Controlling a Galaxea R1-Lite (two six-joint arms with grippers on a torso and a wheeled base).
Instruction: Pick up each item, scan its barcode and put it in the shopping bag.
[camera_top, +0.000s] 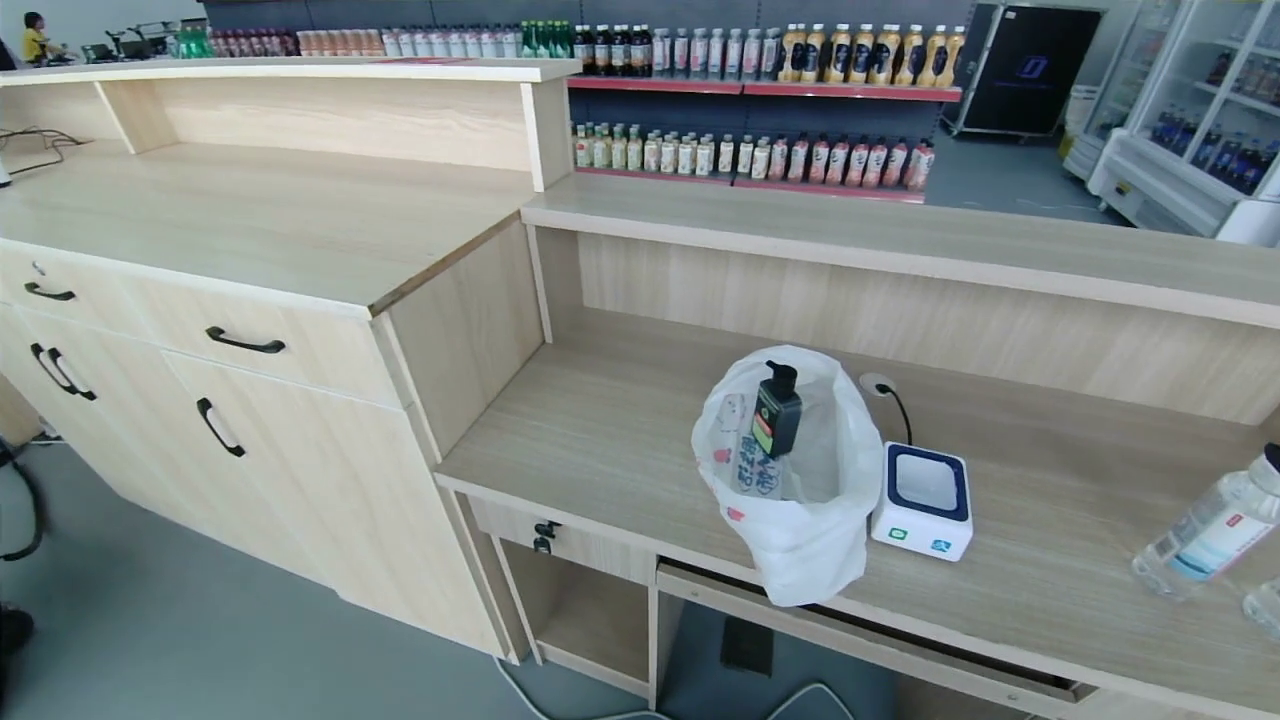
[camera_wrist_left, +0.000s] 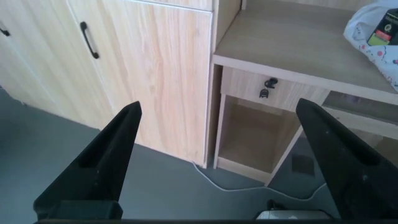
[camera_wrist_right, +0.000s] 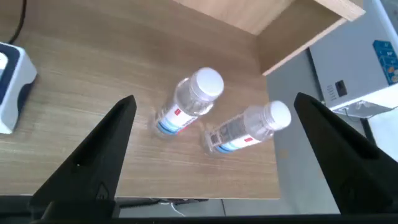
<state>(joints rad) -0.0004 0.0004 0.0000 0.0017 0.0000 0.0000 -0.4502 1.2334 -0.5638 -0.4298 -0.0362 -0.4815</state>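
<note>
A white shopping bag (camera_top: 800, 520) stands open on the lower counter with a black pump bottle (camera_top: 777, 410) upright inside it. The white scanner (camera_top: 922, 498) with a blue-rimmed window sits just right of the bag. Two clear water bottles (camera_top: 1210, 525) (camera_top: 1265, 605) stand at the counter's far right. My right gripper (camera_wrist_right: 216, 101) hangs open above these bottles, the nearer bottle (camera_wrist_right: 186, 102) and the other bottle (camera_wrist_right: 249, 127) both between its fingers' span. My left gripper (camera_wrist_left: 219, 107) is open and empty, high over the floor in front of the counter, with the bag (camera_wrist_left: 373, 31) off to one side.
A raised ledge (camera_top: 900, 240) runs behind the lower counter. A tall cabinet with black handles (camera_top: 245, 345) stands to the left. A cable (camera_top: 897, 400) runs from the scanner to a hole in the counter. A drawer with a lock (camera_wrist_left: 268, 90) sits under the counter edge.
</note>
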